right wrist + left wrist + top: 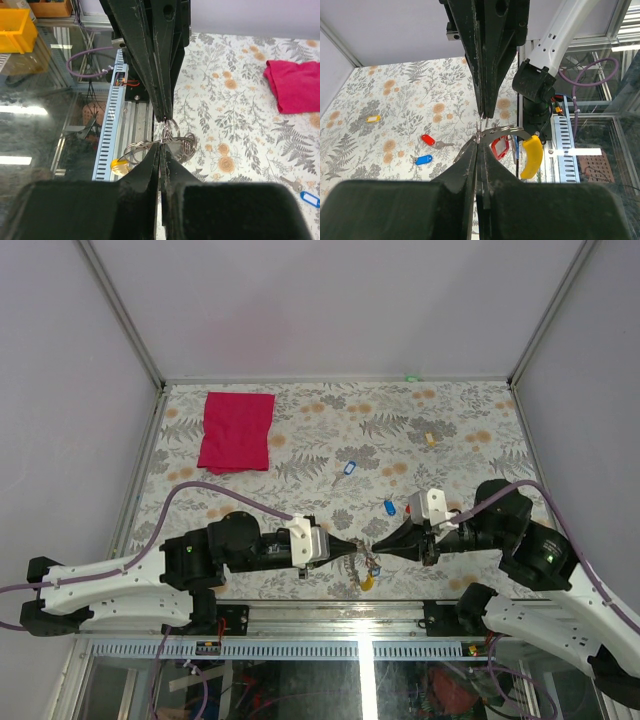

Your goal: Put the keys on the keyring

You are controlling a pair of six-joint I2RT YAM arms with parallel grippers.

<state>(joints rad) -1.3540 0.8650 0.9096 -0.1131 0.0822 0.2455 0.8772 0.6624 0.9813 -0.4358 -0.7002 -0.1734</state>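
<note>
Both grippers meet tip to tip over the table's near edge. The left gripper (353, 548) (479, 141) and the right gripper (377, 543) (161, 146) are each shut on the thin metal keyring (369, 562) (502, 131) (182, 142), which hangs between them. A yellow tag (532, 156) (119, 166) and a red tag (500, 148) dangle from the ring. Loose keys lie on the floral table: a red one (427, 139), a blue one (423, 160) (389, 508), another blue one (348, 468) and a yellow one (430, 438) (372, 118).
A folded red cloth (237, 430) (295, 87) lies at the back left of the table. The metal rail (330, 605) of the near edge runs just below the grippers. White walls close the table on three sides.
</note>
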